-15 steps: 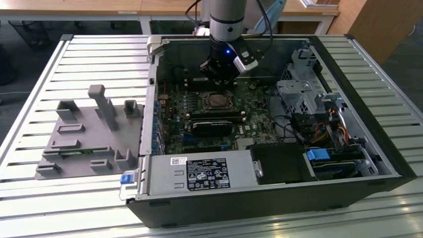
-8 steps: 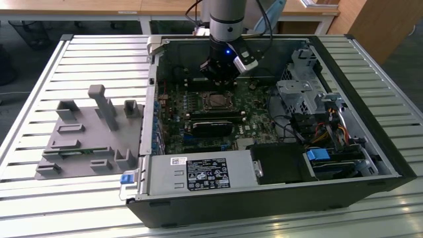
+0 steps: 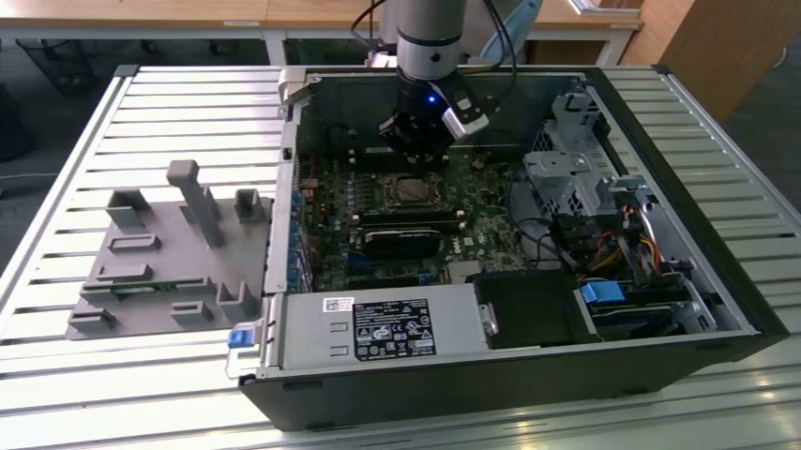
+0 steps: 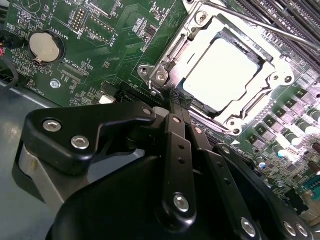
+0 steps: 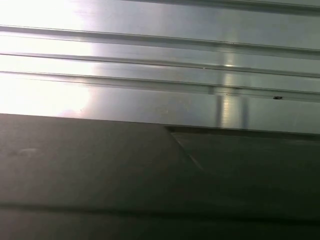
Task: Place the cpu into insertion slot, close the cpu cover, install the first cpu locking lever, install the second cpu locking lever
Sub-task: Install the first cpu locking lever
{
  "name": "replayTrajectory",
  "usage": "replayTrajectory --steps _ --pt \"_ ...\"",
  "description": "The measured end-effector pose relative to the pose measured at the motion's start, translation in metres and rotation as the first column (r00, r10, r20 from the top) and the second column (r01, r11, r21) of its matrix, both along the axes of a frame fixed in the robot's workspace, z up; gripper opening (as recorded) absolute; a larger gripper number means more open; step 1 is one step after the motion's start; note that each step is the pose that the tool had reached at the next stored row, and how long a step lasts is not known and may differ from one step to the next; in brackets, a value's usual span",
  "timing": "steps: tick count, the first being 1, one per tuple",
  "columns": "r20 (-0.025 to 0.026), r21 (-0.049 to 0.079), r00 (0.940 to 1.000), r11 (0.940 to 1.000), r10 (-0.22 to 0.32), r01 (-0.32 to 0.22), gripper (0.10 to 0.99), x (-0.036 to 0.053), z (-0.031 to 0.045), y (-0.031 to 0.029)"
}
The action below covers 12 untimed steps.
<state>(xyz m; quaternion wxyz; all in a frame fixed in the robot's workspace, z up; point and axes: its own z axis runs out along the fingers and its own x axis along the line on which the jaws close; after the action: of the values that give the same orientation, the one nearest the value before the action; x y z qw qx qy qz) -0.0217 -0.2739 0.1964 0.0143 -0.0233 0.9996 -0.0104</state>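
Observation:
The cpu [image 4: 220,72] lies flat in the insertion slot [image 3: 408,193] on the green motherboard, its silver top showing bright. The cpu cover [image 4: 174,49] is down around it as a silver frame. A thin locking lever rod [image 4: 260,22] runs along the socket's side away from my fingertips. My gripper [image 4: 176,97] is shut with nothing between its fingers, its tip right at one corner of the socket. In the exterior view the gripper [image 3: 414,150] hangs inside the open computer case, just behind the socket.
Black memory modules [image 3: 400,225] sit in front of the socket, and a coin battery [image 4: 45,46] lies beside it. Power supply [image 3: 375,328], drive cage [image 3: 569,178] and cables crowd the case. A grey fixture plate [image 3: 175,253] stands on the slatted table [image 5: 150,50] at the exterior view's left.

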Motion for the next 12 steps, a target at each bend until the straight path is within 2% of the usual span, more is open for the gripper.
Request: replayTrajectory --steps 12 --pt "0.0002 0.009 1.0 1.0 0.0 0.0 0.106 0.0 -0.001 0.0005"
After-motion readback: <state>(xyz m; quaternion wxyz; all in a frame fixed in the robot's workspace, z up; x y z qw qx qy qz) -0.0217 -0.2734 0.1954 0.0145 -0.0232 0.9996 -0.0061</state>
